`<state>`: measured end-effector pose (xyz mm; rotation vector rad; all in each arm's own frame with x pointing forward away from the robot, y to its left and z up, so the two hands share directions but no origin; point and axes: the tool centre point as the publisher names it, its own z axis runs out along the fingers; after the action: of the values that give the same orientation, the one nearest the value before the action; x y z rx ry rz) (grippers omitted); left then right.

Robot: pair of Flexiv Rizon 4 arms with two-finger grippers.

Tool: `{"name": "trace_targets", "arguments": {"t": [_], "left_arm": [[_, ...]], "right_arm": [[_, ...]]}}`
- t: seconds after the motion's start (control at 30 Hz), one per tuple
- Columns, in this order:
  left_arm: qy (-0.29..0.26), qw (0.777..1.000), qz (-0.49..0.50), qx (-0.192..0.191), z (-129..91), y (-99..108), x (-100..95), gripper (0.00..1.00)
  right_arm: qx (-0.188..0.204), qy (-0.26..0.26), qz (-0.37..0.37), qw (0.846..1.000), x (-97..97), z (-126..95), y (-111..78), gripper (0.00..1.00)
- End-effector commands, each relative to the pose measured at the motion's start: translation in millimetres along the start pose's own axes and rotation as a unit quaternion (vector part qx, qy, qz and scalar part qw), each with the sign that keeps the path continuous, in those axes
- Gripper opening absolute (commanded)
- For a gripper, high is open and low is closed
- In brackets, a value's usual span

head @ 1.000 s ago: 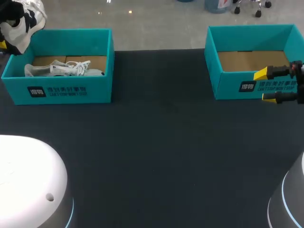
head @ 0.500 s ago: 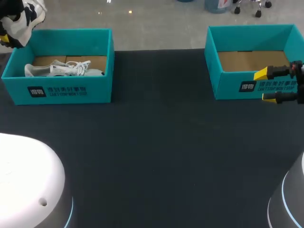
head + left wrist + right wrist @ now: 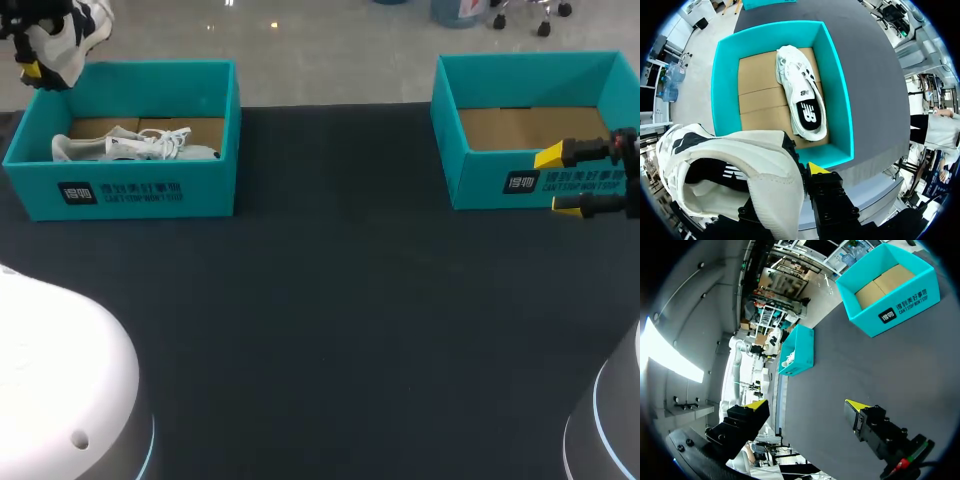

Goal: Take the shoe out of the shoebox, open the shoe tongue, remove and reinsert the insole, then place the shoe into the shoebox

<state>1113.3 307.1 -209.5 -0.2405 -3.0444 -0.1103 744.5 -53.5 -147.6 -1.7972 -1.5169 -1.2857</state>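
Soft white shoe w/ black patches is clamped in left gripper, above open teal cardboard shoebox. Second shoe is seen below jaws, inside box. Right gripper is spread wide.

In the head view the held shoe sits in the upper left corner, cut off by the frame's top edge. It covers most of the left gripper, leaving one yellow fingertip and a bit of black body showing. The front wall of the left shoebox hides the lower part of the second shoe inside. At the right edge the right gripper is cut off just behind its fingers, and the right shoebox loses its right side to the frame.

In the left wrist view the held shoe hides one finger and the nearest corner of the left shoebox. In the right wrist view the left shoebox is small, but the white shoe inside it can be seen.
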Motion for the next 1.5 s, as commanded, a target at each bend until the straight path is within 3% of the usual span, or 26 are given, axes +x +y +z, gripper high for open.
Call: {"name": "trace_targets", "arguments": {"t": [0.03, 0.4, 0.43, 0.47, 0.53, 0.57, 0.6, 0.67, 0.7, 0.77, 0.97, 1.03, 1.5], "left_arm": [[0.012, 1.000, 0.001, 0.000, -3, 2, -4.3, 0.00], [0.012, 1.000, 0.001, 0.000, -3, 2, -4.3, 0.00], [-0.019, 0.999, 0.029, 0.022, -7, 6, -2.3, 0.00], [-0.004, 0.994, 0.106, -0.004, -11, 8, -3.9, 0.00], [-0.015, 0.983, 0.183, -0.013, -14, 14, -6.7, 0.00], [0.010, 0.959, 0.281, -0.031, -15, 15, -8.7, 0.00], [-0.011, 0.952, 0.302, -0.039, -16, 19, -9.9, 0.00], [0.014, 0.903, 0.425, -0.065, -18, 26, -13.3, 0.00], [0.020, 0.893, 0.442, -0.083, -20, 30, -15.3, 0.00], [0.037, 0.829, 0.550, -0.099, -23, 36, -16.2, 0.00], [0.017, 0.685, 0.705, -0.182, -26, 45, -20.6, 0.00], [0.029, 0.673, 0.709, -0.207, -24, 41, -27.5, 0.00], [0.029, 0.673, 0.709, -0.207, -24, 41, -27.5, 0.00]], "right_arm": [[0.000, -0.002, 0.001, 1.000, 0.3, 0, -0.8, 1.00], [0.000, -0.002, 0.001, 1.000, 0.3, 0, -0.8, 1.00], [0.000, -0.002, 0.001, 1.000, 0.3, 0, -0.8, 1.00], [0.000, -0.002, 0.001, 1.000, 0.3, 0, -0.8, 1.00], [0.000, -0.002, 0.001, 1.000, 0.3, 0, -0.8, 1.00], [0.000, -0.002, 0.001, 1.000, 0.3, 0, -0.8, 1.00], [0.000, -0.002, 0.001, 1.000, 0.3, 0, -0.8, 1.00], [0.000, -0.002, 0.001, 1.000, 0.3, 0, -0.8, 1.00], [0.000, -0.002, 0.001, 1.000, 0.3, 0, -0.8, 1.00], [0.000, -0.002, 0.001, 1.000, 0.3, 0, -0.8, 1.00], [0.000, -0.002, 0.001, 1.000, 0.3, 0, -0.8, 1.00], [0.000, -0.002, 0.001, 1.000, 0.3, 0, -0.8, 1.00], [0.000, -0.002, 0.001, 1.000, 0.3, 0, -0.8, 1.00]]}}
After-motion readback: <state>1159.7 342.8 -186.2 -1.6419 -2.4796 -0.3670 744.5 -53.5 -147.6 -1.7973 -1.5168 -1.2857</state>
